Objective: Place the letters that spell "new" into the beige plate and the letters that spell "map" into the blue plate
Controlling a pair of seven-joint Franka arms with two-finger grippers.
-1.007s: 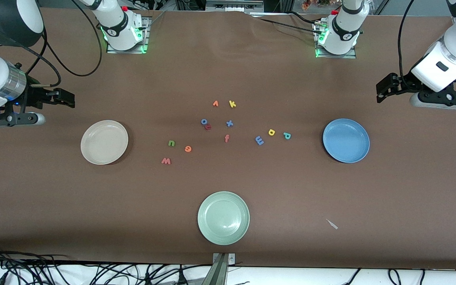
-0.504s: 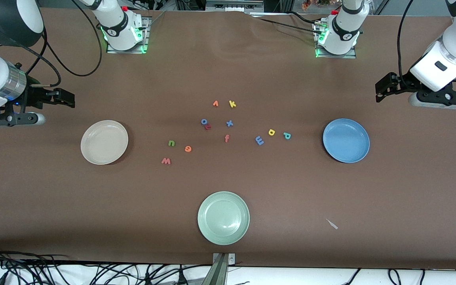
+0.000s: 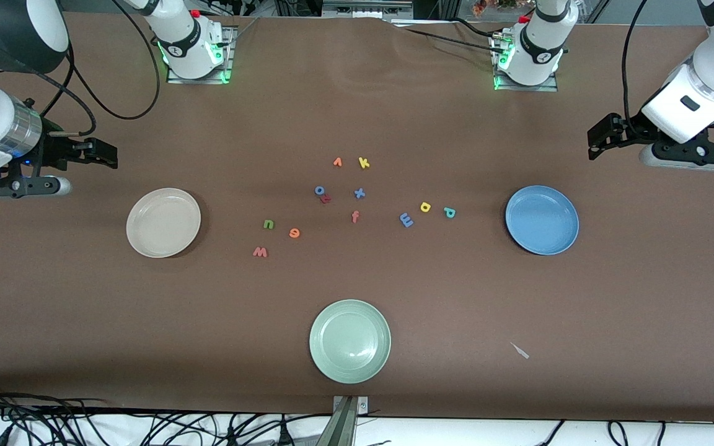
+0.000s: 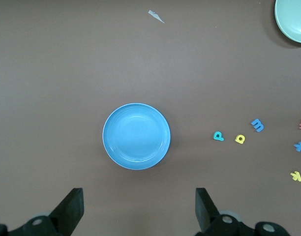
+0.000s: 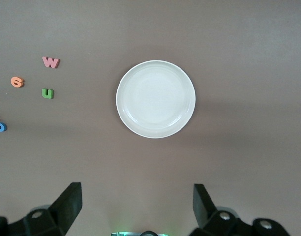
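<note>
Both hands hang high at the tabletop's [image 3: 84, 322] two ends, fingers spread wide: the left hand [image 3: 602, 133] near the blue plate [image 3: 542, 220], the right hand [image 3: 93, 155] near the beige plate [image 3: 163, 222]. Bare cloth lies around each plate. The blue o [image 3: 320, 190] and dark red r [image 3: 326, 199] touch, leaving no gap. The other letters lie apart, each with cloth around it.

Left end effector [image 3: 594, 141] raised, fingers spread, right end effector [image 3: 111, 157] likewise
</note>
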